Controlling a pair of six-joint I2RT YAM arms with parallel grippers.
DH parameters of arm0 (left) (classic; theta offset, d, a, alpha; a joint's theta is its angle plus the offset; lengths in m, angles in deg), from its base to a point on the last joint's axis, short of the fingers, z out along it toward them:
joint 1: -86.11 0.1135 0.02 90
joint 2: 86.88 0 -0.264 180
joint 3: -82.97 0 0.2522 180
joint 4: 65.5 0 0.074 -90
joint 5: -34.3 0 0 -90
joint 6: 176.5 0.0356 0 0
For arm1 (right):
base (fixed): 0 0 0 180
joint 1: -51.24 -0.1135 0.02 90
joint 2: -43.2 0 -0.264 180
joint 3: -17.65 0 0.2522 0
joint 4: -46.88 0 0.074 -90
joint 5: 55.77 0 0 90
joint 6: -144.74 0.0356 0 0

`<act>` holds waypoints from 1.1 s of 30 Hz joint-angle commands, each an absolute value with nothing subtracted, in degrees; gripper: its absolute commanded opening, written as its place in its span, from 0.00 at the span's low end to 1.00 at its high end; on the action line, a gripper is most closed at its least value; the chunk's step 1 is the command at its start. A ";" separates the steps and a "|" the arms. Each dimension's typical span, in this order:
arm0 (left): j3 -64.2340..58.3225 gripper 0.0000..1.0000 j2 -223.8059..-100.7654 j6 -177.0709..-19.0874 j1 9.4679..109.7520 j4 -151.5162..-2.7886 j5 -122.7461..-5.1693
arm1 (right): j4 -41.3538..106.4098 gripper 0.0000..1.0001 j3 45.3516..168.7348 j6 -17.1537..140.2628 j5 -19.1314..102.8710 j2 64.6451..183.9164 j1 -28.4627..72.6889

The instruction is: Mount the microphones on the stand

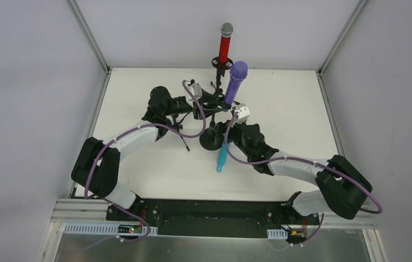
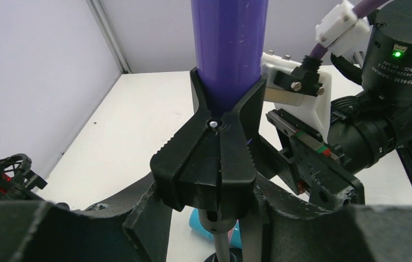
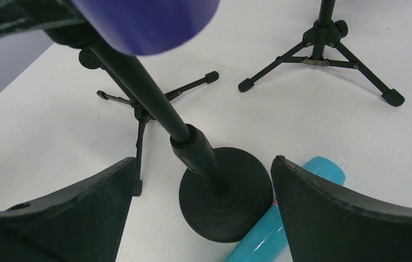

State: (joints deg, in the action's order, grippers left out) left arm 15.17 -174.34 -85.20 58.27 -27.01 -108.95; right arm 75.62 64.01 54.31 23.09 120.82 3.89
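Observation:
The purple microphone (image 1: 235,81) stands upright in the black spring clip (image 2: 215,158) of a round-base stand (image 1: 212,140). My left gripper (image 1: 202,103) has its fingers (image 2: 280,202) against both sides of the clip's handles, which are pressed together. The purple barrel (image 2: 230,49) rises out of the clip's V. My right gripper (image 1: 235,118) is open and empty just below the purple microphone's end (image 3: 143,22), above the stand's base (image 3: 225,196). The cyan microphone (image 1: 223,158) lies on the table against that base. The red microphone (image 1: 224,46) with a silver head stands in a tripod stand at the back.
A small black tripod stand (image 3: 138,109) stands left of the round base. The red microphone's tripod legs (image 3: 318,54) spread behind it. The right arm's wrist (image 2: 389,109) is close beside the clip. Walls enclose the white table (image 1: 302,120).

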 commanded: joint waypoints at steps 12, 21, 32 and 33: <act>16.36 0.90 -171.20 -75.40 57.96 -28.75 -105.56 | 76.73 0.97 67.87 56.68 22.95 123.45 3.93; 16.99 0.98 -168.00 -65.79 58.01 -37.10 -103.24 | 75.42 0.97 69.66 55.37 24.08 125.04 3.86; 18.89 0.99 -163.29 -54.42 58.68 -44.81 -97.25 | 77.06 0.91 72.02 52.46 21.10 129.15 2.86; 18.68 0.99 -163.18 -53.69 58.76 -45.98 -96.92 | 77.33 0.88 72.24 52.46 20.71 129.72 2.72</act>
State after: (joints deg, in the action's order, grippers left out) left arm 19.15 -165.75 -59.36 58.41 -42.59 -98.63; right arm 74.75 69.39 53.83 22.61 128.21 3.45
